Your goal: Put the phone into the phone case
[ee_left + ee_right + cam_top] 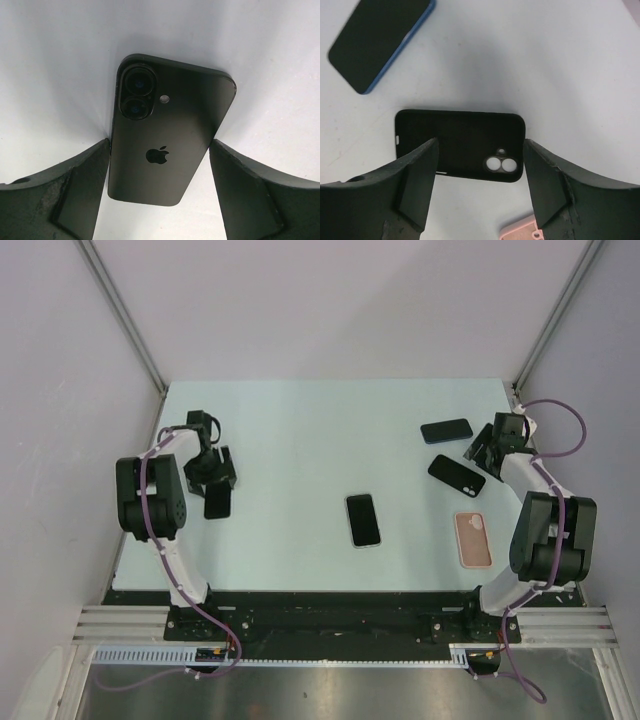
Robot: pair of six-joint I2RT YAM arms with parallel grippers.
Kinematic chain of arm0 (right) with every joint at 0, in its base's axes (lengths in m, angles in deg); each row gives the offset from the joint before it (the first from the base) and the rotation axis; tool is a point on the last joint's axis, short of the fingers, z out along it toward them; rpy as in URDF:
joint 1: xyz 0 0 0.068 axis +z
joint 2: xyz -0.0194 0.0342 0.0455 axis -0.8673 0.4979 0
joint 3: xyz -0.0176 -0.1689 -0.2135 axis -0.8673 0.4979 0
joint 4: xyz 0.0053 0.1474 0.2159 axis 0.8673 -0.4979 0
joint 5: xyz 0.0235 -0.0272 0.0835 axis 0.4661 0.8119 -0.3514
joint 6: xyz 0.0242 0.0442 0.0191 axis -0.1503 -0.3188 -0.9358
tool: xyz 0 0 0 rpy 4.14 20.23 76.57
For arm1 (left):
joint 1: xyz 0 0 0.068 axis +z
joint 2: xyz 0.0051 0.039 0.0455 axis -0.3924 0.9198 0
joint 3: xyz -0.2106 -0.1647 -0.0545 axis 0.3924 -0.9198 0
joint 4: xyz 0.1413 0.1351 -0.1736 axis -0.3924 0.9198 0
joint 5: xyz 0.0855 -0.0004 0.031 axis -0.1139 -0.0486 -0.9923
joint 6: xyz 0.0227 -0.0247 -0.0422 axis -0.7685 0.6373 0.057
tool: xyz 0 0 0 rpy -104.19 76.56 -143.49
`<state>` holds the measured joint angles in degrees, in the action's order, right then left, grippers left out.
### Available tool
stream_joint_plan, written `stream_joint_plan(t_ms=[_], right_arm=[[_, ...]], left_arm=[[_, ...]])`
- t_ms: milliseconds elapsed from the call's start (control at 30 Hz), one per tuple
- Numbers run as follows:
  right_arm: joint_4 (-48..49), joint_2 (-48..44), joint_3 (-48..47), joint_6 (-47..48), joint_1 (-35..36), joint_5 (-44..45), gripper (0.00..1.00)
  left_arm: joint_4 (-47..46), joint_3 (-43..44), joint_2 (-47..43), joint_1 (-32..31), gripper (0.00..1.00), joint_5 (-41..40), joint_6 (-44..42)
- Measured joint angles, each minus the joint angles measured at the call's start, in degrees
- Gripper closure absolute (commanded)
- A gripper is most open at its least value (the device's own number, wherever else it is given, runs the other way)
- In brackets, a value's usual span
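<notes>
A black phone (pixel 165 145) lies face down on the table, its camera and logo up. My left gripper (pixel 159 150) is open and hovers over it with one finger on each side; the left finger is at the phone's edge, the right one too. In the top view the phone (pixel 217 502) lies at the left, just below the left gripper (pixel 212 475). An empty black phone case (pixel 460 142) lies open side up at the right, also visible in the top view (pixel 457 474). My right gripper (pixel 480 145) is open above it, also visible in the top view (pixel 482 450).
A second black phone (pixel 363 519) lies face up in the middle of the table. A phone in a blue case (pixel 446 430) lies at the far right (pixel 380 42). A pink case (pixel 473 539) lies near the right arm's base, and its corner shows in the right wrist view (pixel 520 231).
</notes>
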<state>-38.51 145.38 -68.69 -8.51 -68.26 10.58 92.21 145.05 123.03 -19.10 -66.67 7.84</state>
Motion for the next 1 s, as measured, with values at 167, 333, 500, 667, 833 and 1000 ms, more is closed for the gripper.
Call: stream_joint_plan(t_ms=[167, 333, 500, 667, 833, 1000], right_arm=[[-1.3, 2.8, 0.0, 1.4, -2.1, -0.3, 0.37], [-1.6, 5.8, 0.0, 3.7, -3.5, -0.6, 0.51], [-1.6, 9.0, 0.0, 6.1, -4.3, -2.2, 0.60], [-1.6, 10.3, -0.1, 7.2, -4.2, -3.4, 0.63], [-1.3, 10.8, -0.6, 8.2, -3.8, -3.4, 0.81], [-1.1, 11.0, -0.8, 9.2, -3.9, -3.1, 1.00]], left_arm=[[0.4, -0.2, -0.1, -0.6, 0.16, 0.7, 0.6], [0.5, -0.3, -0.1, -0.8, 0.16, 0.8, 1.1], [0.5, -0.3, -0.1, -0.8, 0.17, 0.9, 1.3], [0.8, -0.4, -0.1, -1.4, 0.17, 0.8, 2.0], [1.7, -0.4, -0.1, -3.1, 0.17, 1.0, 2.5], [2.2, -0.4, 0.0, -4.4, 0.17, 1.3, 2.5]])
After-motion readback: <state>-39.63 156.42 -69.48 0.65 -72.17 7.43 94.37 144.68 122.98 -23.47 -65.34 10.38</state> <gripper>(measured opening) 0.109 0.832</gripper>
